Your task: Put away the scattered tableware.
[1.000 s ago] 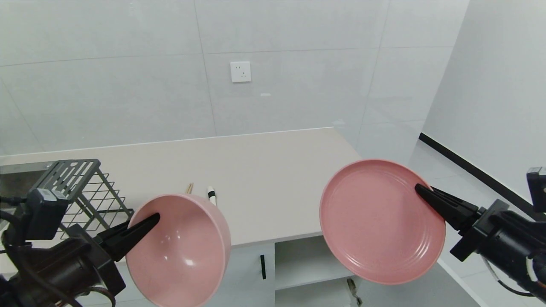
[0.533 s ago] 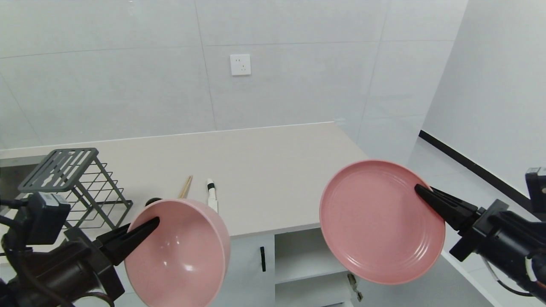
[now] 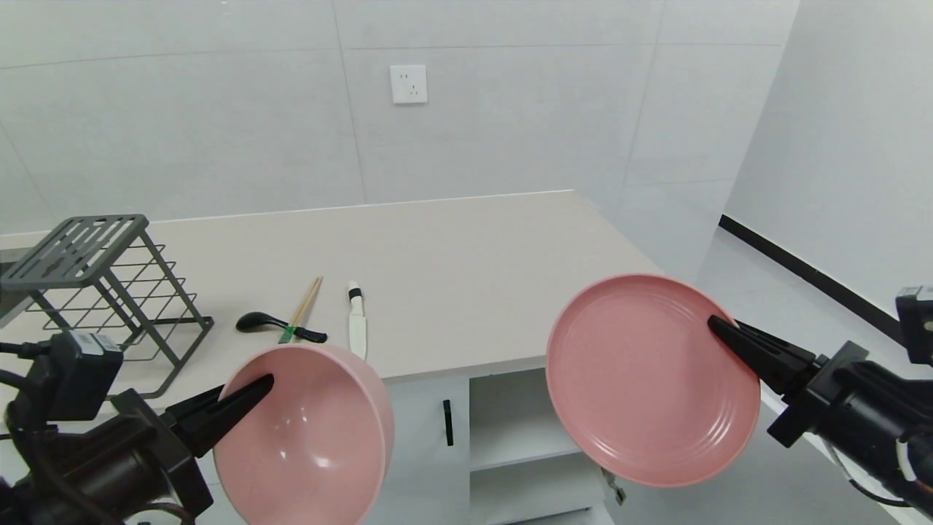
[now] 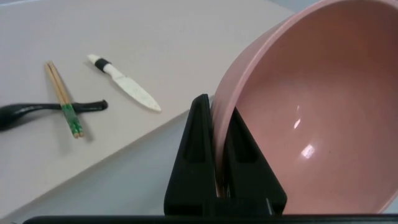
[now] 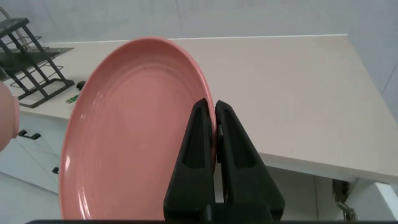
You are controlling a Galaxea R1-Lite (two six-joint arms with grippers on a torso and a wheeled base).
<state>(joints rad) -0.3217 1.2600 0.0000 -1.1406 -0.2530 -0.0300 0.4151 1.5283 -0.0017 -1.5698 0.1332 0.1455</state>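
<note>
Left on the counter (image 3: 474, 277), the rack (image 3: 76, 244) sits nearer the left gripper (image 3: 262, 380), clamping the bowl (image 3: 313, 445). The right gripper (image 3: 716, 322) clamps the plate (image 3: 641, 386)

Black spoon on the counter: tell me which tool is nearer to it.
Left. The left tool, shut on the bowl, hangs just off the counter edge near the spoon; the right tool, shut on the plate, is far to its right.
</note>
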